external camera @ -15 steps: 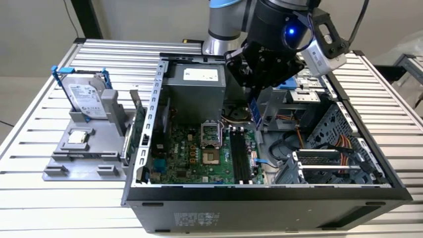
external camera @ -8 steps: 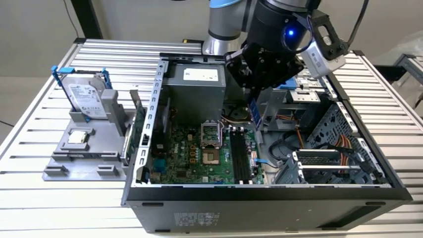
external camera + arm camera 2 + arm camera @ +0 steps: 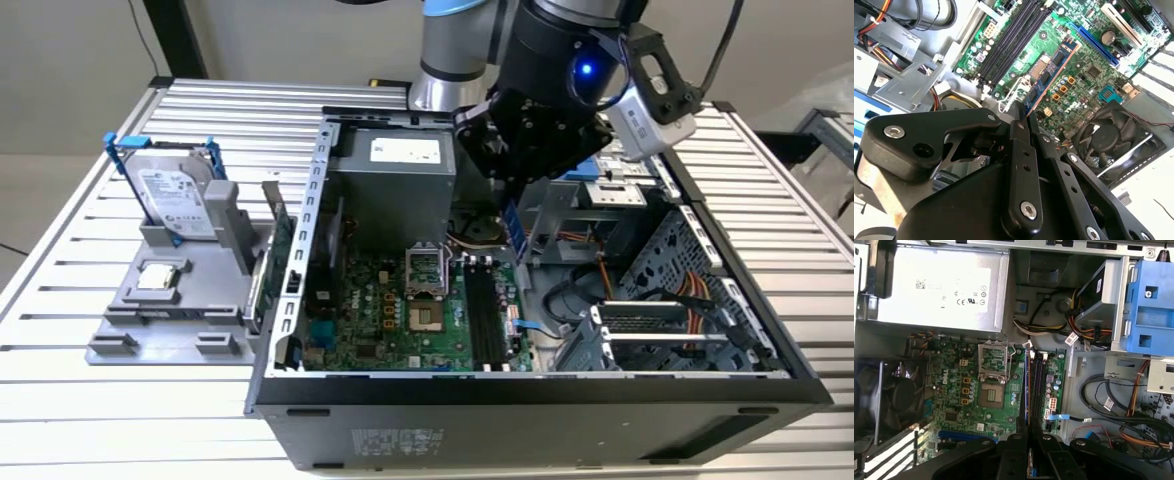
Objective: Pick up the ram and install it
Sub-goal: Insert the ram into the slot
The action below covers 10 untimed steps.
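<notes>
Gripper [image 3: 1030,125] linkage is up front in the second wrist view, fingers clamped on the ram [image 3: 1051,75], which runs out from between them over the motherboard [image 3: 1089,75]. First wrist view, same grip: gripper [image 3: 1027,437], with the ram [image 3: 1028,385] edge-on as a thin line. It runs parallel to the black memory slots [image 3: 1038,385], just beside them on the CPU socket [image 3: 992,392] side. Can't tell if the stick touches the board or a slot.

Exterior view: gripper [image 3: 511,190] is inside the open computer case [image 3: 534,400], with the ram [image 3: 514,228] hanging just under the fingers, near the slots [image 3: 483,310].

Fan [image 3: 1106,135] is off to one side of the hand. Power supply [image 3: 939,290] is near the hand, socket side. Hard drive [image 3: 174,195] on its grey holder [image 3: 160,300] is well apart from the hand, outside the case.
</notes>
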{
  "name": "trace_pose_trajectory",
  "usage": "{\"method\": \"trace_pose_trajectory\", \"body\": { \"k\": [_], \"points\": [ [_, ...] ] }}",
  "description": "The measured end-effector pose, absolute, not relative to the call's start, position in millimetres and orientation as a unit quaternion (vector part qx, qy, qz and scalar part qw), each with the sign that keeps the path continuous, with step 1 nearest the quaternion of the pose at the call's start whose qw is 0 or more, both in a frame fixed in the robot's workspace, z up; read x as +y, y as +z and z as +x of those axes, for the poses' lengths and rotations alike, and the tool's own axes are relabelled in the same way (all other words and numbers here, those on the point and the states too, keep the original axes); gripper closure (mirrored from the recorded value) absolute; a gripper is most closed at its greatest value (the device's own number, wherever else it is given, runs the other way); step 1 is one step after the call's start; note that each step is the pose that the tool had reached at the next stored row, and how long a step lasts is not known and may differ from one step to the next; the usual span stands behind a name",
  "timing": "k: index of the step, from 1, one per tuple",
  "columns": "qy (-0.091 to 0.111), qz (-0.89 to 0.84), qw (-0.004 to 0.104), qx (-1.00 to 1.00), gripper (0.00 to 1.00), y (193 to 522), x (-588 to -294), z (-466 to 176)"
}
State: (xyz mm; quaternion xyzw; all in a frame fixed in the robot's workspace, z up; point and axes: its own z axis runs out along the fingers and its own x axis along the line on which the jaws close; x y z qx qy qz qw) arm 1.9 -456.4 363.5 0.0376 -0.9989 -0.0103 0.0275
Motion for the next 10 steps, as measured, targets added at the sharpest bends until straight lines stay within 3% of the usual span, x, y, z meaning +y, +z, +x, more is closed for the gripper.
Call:
{"method": "trace_pose_trajectory", "body": {
  "k": [10],
  "points": [
    [-0.010,0.038,0.027,-0.999,1.00,361.2,-456.4,1.9]
  ]
}}
